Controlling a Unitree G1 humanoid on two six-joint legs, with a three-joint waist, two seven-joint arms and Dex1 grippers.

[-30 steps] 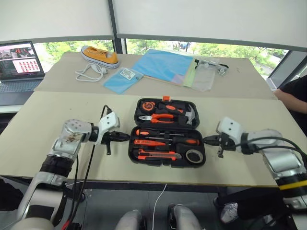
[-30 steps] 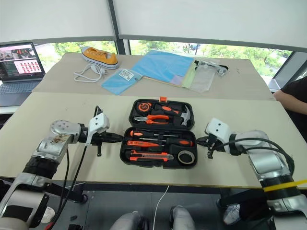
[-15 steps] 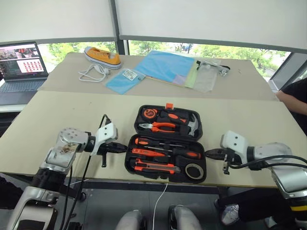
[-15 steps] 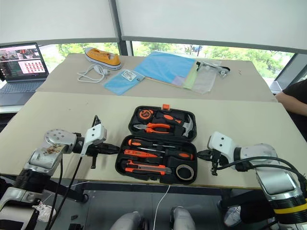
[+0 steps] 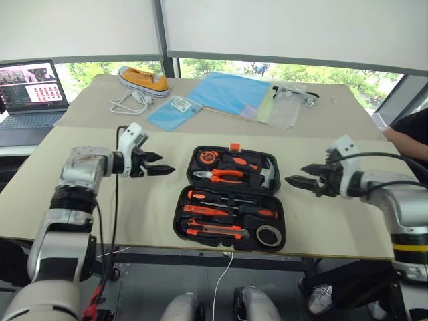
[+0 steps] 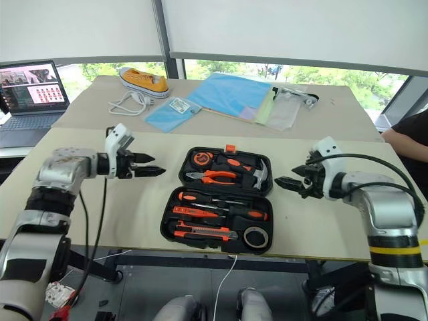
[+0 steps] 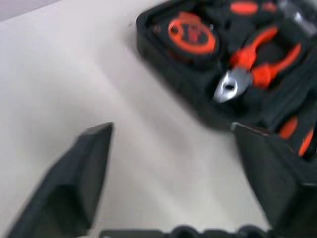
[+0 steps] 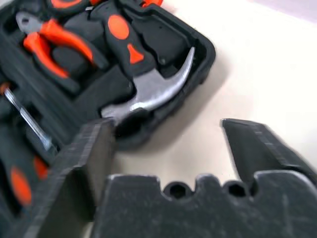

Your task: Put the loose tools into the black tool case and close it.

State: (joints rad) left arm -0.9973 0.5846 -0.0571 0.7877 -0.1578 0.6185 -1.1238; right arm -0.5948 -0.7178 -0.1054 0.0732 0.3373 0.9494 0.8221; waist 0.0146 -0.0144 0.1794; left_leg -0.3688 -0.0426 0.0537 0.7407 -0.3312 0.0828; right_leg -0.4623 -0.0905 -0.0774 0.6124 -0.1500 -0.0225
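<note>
Case: we see the black moulded-plastic tool case [image 5: 231, 199] lying open near the front edge of the beige table [image 5: 100, 147], its lid half on the far side.
Lid half: it holds a round orange tape measure [image 5: 210, 158], orange-handled pliers [image 5: 221, 176] and a steel-headed hammer [image 5: 264, 172].
Base half: two black-and-orange-handled screwdrivers [image 5: 257, 213], a slim red-handled screwdriver [image 5: 207, 210], a black-and-orange utility knife [image 5: 214, 232] and a small roll of black tape [image 5: 269, 236] sit in its recesses.
Left gripper [image 5: 162, 166]: we find it released, fingers spread, above the table just left of the lid, holding nothing.
Right gripper [image 5: 296, 182]: likewise released and empty, just right of the lid beside the hammer.
Background: a yellow canvas shoe [image 5: 140, 77], blue plastic sheets [image 5: 231, 93] and an open laptop [image 5: 30, 93].
</note>
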